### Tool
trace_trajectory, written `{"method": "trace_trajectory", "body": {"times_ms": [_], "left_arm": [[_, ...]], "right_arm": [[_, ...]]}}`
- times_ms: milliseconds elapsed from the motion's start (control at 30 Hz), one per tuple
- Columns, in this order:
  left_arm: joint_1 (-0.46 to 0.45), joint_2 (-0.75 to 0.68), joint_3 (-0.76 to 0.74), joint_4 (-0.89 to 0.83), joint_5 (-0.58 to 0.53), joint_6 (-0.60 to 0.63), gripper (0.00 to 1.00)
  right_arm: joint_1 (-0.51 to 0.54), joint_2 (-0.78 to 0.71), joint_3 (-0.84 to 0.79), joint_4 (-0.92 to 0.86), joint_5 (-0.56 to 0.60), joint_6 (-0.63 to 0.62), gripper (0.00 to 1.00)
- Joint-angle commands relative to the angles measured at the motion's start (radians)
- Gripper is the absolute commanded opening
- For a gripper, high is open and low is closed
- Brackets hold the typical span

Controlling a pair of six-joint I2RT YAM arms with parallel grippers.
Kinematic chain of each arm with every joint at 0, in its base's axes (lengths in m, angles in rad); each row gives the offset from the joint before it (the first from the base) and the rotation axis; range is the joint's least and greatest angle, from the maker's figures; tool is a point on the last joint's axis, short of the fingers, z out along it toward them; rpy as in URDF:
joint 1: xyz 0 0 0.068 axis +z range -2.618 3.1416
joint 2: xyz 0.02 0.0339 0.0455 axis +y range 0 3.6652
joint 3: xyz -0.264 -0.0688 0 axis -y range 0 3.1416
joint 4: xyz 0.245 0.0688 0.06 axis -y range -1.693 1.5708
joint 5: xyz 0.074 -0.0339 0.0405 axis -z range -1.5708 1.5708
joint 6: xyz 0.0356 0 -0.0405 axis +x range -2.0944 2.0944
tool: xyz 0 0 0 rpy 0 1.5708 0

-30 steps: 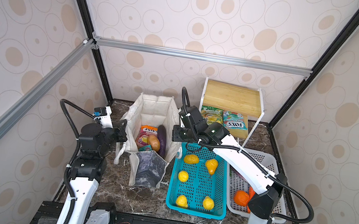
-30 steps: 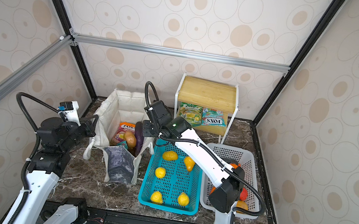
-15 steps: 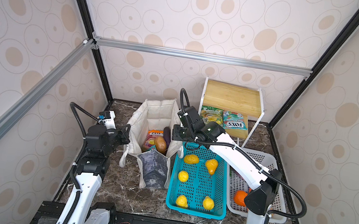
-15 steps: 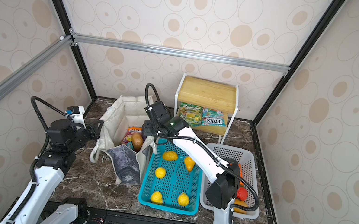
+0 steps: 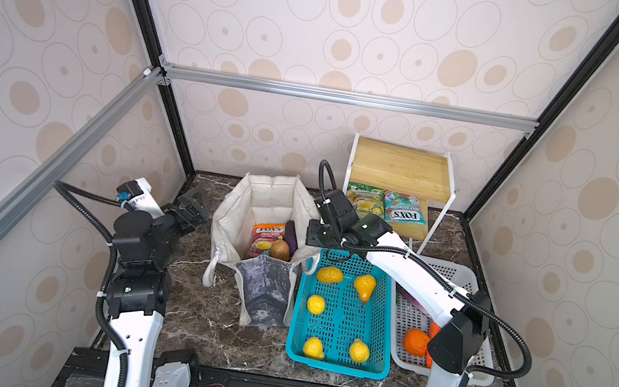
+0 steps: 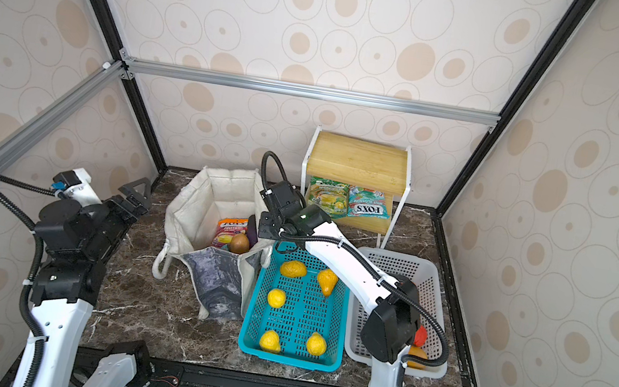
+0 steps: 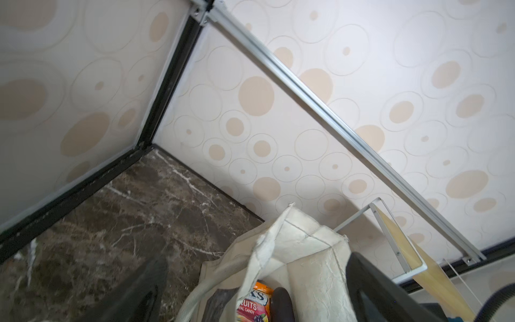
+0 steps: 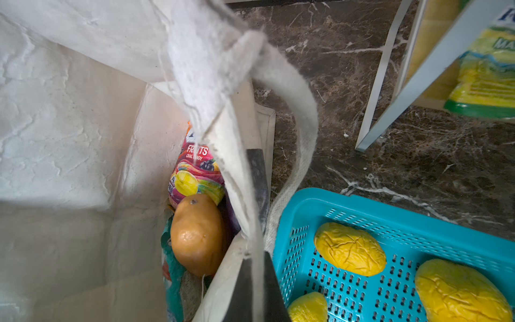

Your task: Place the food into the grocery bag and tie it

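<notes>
Right fingers (image 8: pixel 274 304) pinch the grocery bag (image 5: pixel 268 200); left fingers (image 7: pixel 139 295) gape wide beside it.

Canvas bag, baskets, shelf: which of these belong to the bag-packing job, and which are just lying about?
In the job: off-white canvas tote bag; orange candy packet, brown potato and purple eggplant inside it; round orange toy fruit.
Lying about, probably: teal perforated plastic basket of yellow toy fruit; wooden shelf.
</notes>
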Motion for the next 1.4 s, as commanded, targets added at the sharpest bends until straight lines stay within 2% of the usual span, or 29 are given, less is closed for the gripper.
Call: {"method": "trace_trajectory", "body": {"times_ms": [0, 67, 167, 333, 400, 467, 600, 667, 733, 767, 867, 967, 1000, 1133, 1200, 1367], "left_arm": [[0.042, -0.063, -0.084, -0.066, -0.005, -0.130, 0.99], [0.059, -0.088, -0.139, -0.057, 0.015, -0.158, 0.98], [0.063, -0.129, -0.282, 0.038, 0.106, -0.273, 0.96], [0.063, -0.202, -0.444, 0.145, 0.146, -0.412, 0.92], [0.062, -0.183, -0.527, 0.279, 0.237, -0.525, 0.89], [0.058, -0.178, -0.597, 0.426, 0.280, -0.611, 0.82], [0.020, -0.174, -0.614, 0.485, 0.267, -0.633, 0.78], [-0.032, -0.162, -0.643, 0.549, 0.262, -0.684, 0.77], [-0.085, -0.147, -0.676, 0.610, 0.248, -0.729, 0.71], [-0.103, -0.140, -0.685, 0.636, 0.238, -0.733, 0.63], [-0.107, -0.131, -0.651, 0.618, 0.206, -0.674, 0.24], [-0.107, -0.142, -0.522, 0.455, 0.123, -0.524, 0.03], [-0.106, -0.150, -0.466, 0.373, 0.085, -0.469, 0.00], [-0.104, -0.188, -0.289, 0.204, -0.040, -0.309, 0.00], [-0.103, -0.174, -0.215, 0.170, -0.048, -0.254, 0.00], [-0.104, -0.112, -0.103, 0.172, 0.015, -0.203, 0.00]], "right_arm": [[-0.003, -0.045, -0.018, 0.013, -0.007, 0.015, 0.01], [-0.005, -0.048, -0.028, 0.023, -0.017, 0.012, 0.01], [-0.004, -0.044, -0.031, 0.025, -0.021, 0.008, 0.01], [-0.005, -0.052, -0.051, 0.037, -0.029, 0.006, 0.01], [-0.005, -0.052, -0.060, 0.046, -0.034, 0.007, 0.01], [-0.005, -0.050, -0.059, 0.045, -0.033, 0.004, 0.00], [-0.007, -0.057, -0.061, 0.042, -0.030, 0.002, 0.01], [-0.010, -0.061, -0.064, 0.049, -0.033, 0.006, 0.00], [-0.014, -0.060, -0.062, 0.047, -0.043, 0.006, 0.00], [-0.014, -0.057, -0.059, 0.041, -0.044, 0.007, 0.00], [-0.015, -0.063, -0.066, 0.032, -0.042, 0.012, 0.00], [-0.015, -0.073, -0.072, 0.038, -0.047, 0.015, 0.00], [-0.015, -0.075, -0.072, 0.038, -0.053, 0.013, 0.00], [-0.015, -0.074, -0.069, 0.043, -0.060, 0.013, 0.00], [-0.015, -0.064, -0.066, 0.043, -0.063, 0.012, 0.00], [-0.015, -0.051, -0.050, 0.038, -0.073, 0.013, 0.00]]}}
